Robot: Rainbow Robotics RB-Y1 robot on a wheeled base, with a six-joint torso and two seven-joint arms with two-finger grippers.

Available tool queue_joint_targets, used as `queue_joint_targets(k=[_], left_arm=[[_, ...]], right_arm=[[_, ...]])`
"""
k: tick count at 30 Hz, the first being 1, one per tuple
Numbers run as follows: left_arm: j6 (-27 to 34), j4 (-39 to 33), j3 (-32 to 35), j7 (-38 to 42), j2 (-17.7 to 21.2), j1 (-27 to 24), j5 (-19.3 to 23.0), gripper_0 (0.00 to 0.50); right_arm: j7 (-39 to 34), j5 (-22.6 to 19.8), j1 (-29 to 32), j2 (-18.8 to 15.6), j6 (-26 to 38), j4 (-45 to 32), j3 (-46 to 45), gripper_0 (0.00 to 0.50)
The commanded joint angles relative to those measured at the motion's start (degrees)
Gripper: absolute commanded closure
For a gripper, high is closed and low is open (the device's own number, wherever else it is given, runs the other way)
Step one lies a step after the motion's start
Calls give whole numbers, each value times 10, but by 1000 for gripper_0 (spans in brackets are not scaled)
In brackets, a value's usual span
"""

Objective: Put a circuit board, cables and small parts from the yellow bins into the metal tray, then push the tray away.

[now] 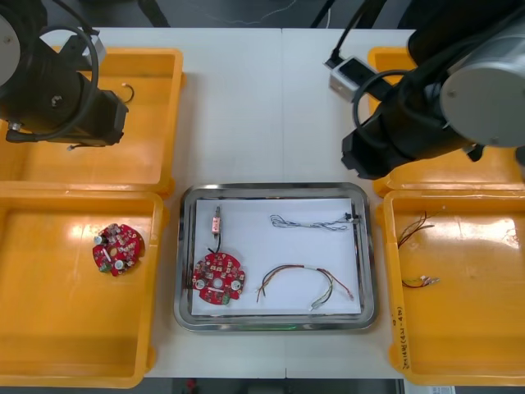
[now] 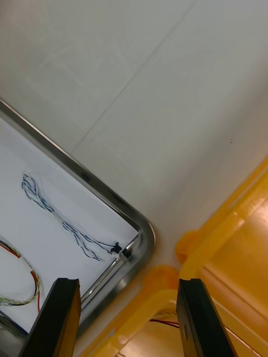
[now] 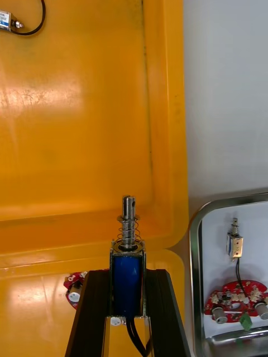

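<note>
My left gripper [image 3: 127,273] is shut on a small metal part [image 3: 127,268] with a blue body, a spring and a black lead. It hangs over the far left yellow bin [image 3: 72,139], near that bin's front wall. The metal tray [image 1: 367,246], white inside, holds a red circuit board [image 1: 218,279], a small metal part [image 1: 216,222], a blue and white cable [image 1: 312,222] and a red and yellow cable [image 1: 303,279]. My right gripper [image 2: 128,281] is open with nothing between its fingers. It hovers over the tray's far right corner [image 2: 142,234].
The near left bin [image 1: 49,345] holds another circuit board [image 1: 118,249]. Another small metal part [image 3: 8,22] lies in the far left bin. Thin cables [image 1: 414,230] lie in the near right bin [image 1: 459,345]. Bare table [image 1: 271,107] lies beyond the tray.
</note>
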Motion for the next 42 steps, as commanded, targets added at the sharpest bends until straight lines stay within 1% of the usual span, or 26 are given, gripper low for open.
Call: queue_joint_targets(k=[1,5,10,12,13,15,22,32,37,42], left_arm=[[-4,-34,-31,101,-7,-7,6,500],[-7,-44,-65,149,-14,-21,6,500],[-14,-49,-104,190,-29,-37,-8,500],[-17,-49,-125,208,-39,-44,-20,500],[-17,-49,-125,208,-39,-44,-20,500],[-28,-49,-154,227,-54,-50,-35,500],[-50,-42,-224,250,-82,-63,-63,500],[-67,-35,-304,281,-115,-67,-94,500],[-84,-9,-331,295,-132,-67,-109,500],[-116,26,-359,302,-148,-67,-129,500]], right_arm=[[-49,-36,-16,-47,2,-20,-68,0],[-82,-58,11,-70,2,-20,-124,0],[-77,-65,54,-84,2,-20,-191,0],[-74,-68,79,-95,2,-20,-222,0],[-74,-68,79,-95,2,-20,-222,0],[-73,-75,104,-108,2,-20,-255,0],[-70,-79,160,-134,2,-20,-307,0],[-72,-87,246,-137,2,-22,-350,0],[-73,-77,280,-137,2,-24,-358,0],[-75,-54,297,-136,2,-24,-358,0]])
